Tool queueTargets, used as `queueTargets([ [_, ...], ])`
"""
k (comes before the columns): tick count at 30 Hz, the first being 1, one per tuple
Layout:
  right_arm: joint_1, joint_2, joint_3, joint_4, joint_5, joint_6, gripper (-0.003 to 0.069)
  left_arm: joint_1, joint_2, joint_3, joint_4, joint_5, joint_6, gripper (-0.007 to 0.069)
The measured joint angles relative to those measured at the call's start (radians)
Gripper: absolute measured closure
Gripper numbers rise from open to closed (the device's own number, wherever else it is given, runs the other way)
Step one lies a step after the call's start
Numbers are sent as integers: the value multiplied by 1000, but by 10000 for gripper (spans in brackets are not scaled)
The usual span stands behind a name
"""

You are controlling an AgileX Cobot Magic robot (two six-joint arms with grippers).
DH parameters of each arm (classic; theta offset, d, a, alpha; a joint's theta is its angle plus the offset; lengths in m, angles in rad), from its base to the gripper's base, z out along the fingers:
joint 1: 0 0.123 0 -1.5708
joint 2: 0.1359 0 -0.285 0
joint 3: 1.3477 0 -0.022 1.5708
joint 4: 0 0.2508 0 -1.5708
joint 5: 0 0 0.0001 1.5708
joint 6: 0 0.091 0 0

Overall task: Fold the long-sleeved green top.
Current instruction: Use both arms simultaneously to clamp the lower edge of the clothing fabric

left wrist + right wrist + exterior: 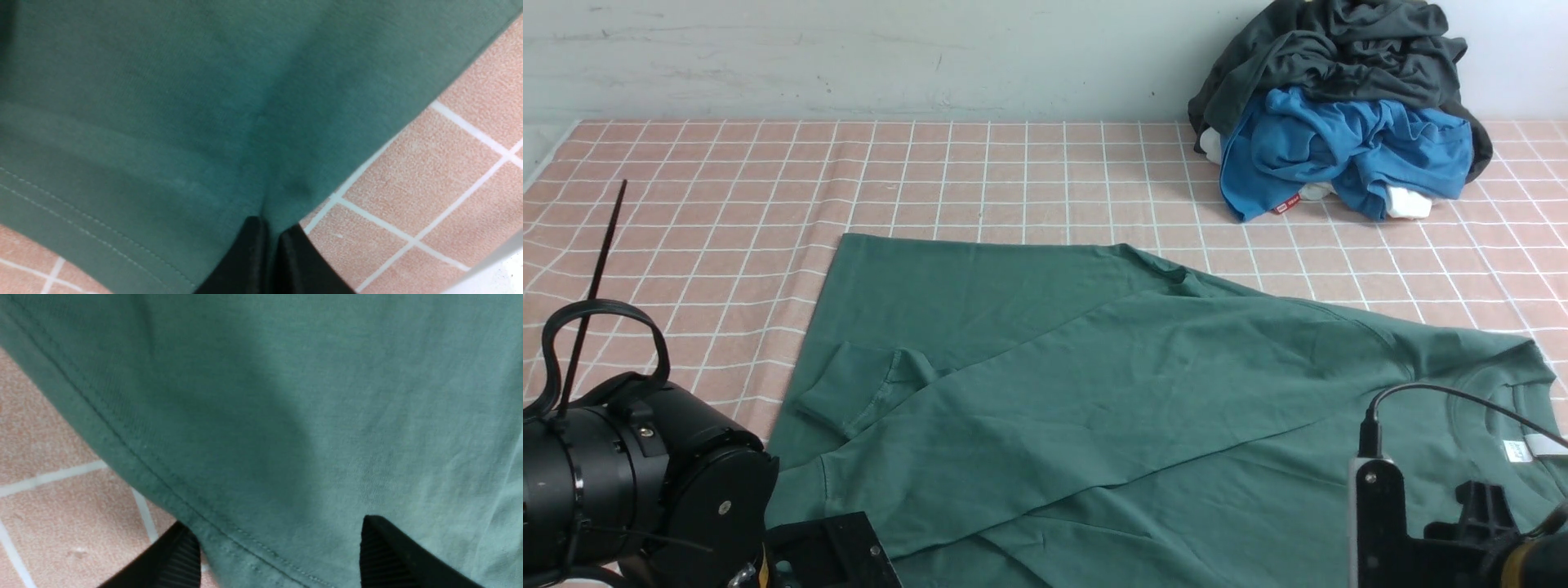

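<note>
The green long-sleeved top lies spread across the near half of the table. One sleeve is folded over its body, with the cuff at the left, and the neck with its white tag is at the right. My left gripper is shut, pinching the top near a stitched hem. My right gripper is open. Its two ribbed fingertips straddle the stitched edge of the top with fabric between them. In the front view both sets of fingertips are hidden low at the near edge.
A pile of clothes sits at the far right against the wall: a dark charcoal garment over a bright blue one. A pink checked cloth covers the table. The table's white near edge shows in the left wrist view.
</note>
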Motion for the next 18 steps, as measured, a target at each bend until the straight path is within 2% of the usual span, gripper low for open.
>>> queueTargets([
  [4, 0, 15, 0, 6, -5, 0, 229, 0, 0, 0, 0, -1, 0, 618],
  [7, 0, 42, 0, 6, -5, 0, 311, 0, 0, 0, 0, -5, 0, 618],
  [11, 0, 47, -24, 6, 35, 0, 481, 0, 0, -5, 0, -16, 0, 618],
  [12, 0, 47, -31, 6, 39, 0, 491, 0, 0, -7, 0, -15, 0, 618],
  [13, 0, 47, -58, 6, 66, 0, 577, 2, 0, -23, 0, -11, 0, 618],
  [14, 0, 46, -89, 6, 91, 0, 615, 11, 0, -45, 0, -7, 0, 618],
  [18, -1, 44, -205, 6, 162, 0, 648, 74, 0, -145, 0, 29, 18, 618],
])
